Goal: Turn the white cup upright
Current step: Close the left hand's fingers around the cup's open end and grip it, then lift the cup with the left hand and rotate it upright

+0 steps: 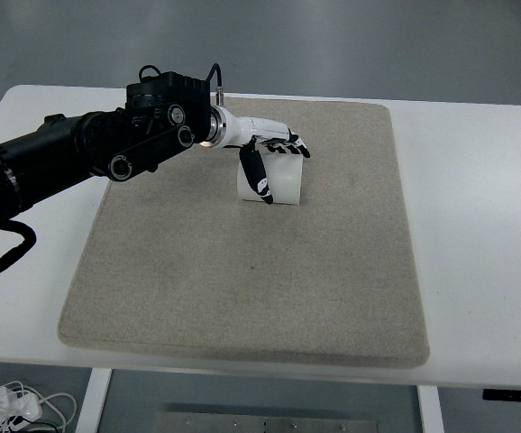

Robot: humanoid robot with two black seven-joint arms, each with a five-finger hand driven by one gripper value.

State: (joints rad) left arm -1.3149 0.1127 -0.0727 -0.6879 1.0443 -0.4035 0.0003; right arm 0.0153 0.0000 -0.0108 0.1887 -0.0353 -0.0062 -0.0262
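Top view shows our left hand (274,149) over the white cup (274,180), fingers (259,176) wrapped down its side. Its axis looks horizontal.

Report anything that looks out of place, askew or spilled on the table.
The white cup is tipped over on its side. The beige mat lies flat and square on the white table, with no spill or damage visible. The left hand is wrapped over the white cup near the mat's far edge.

A lab – bare white table (477,225), grey mat (242,271), loose cables (13,404) below.
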